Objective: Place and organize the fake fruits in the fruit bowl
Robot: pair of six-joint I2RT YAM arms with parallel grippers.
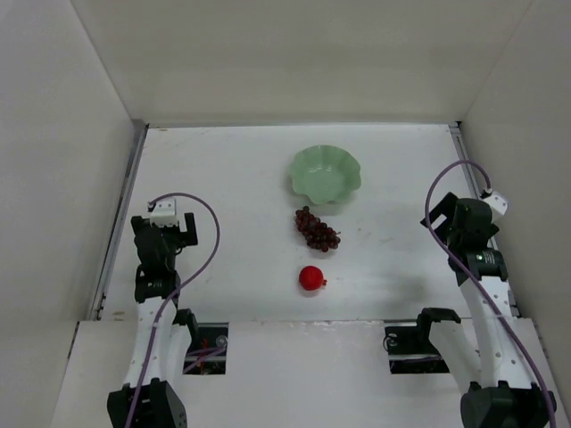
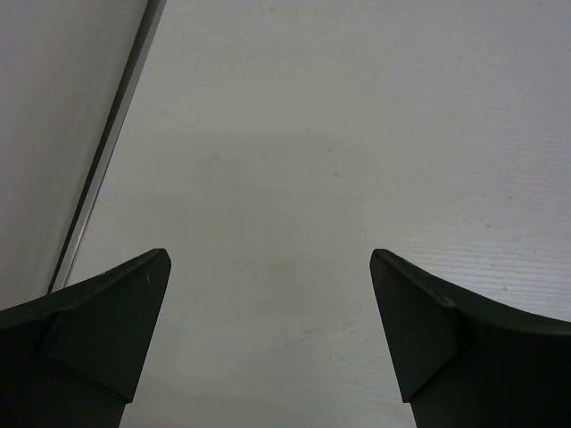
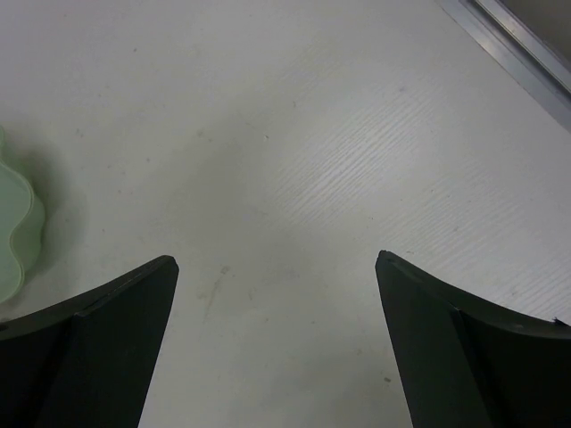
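Note:
The pale green scalloped fruit bowl (image 1: 326, 173) sits empty at the middle back of the table; its rim (image 3: 16, 234) shows at the left edge of the right wrist view. The dark maroon grape bunch (image 1: 317, 229) lies just in front of the bowl. The red apple-like fruit (image 1: 311, 278) lies nearer, in front of the grapes. My left gripper (image 1: 162, 225) is open and empty at the far left; in its wrist view (image 2: 270, 259) only bare table lies between the fingers. My right gripper (image 1: 464, 221) is open and empty at the far right, also open in its wrist view (image 3: 277, 260).
White walls enclose the table on the left, back and right. Metal rails run along the left edge (image 2: 107, 152) and the right edge (image 3: 517, 53). The arm bases stand at the near edge.

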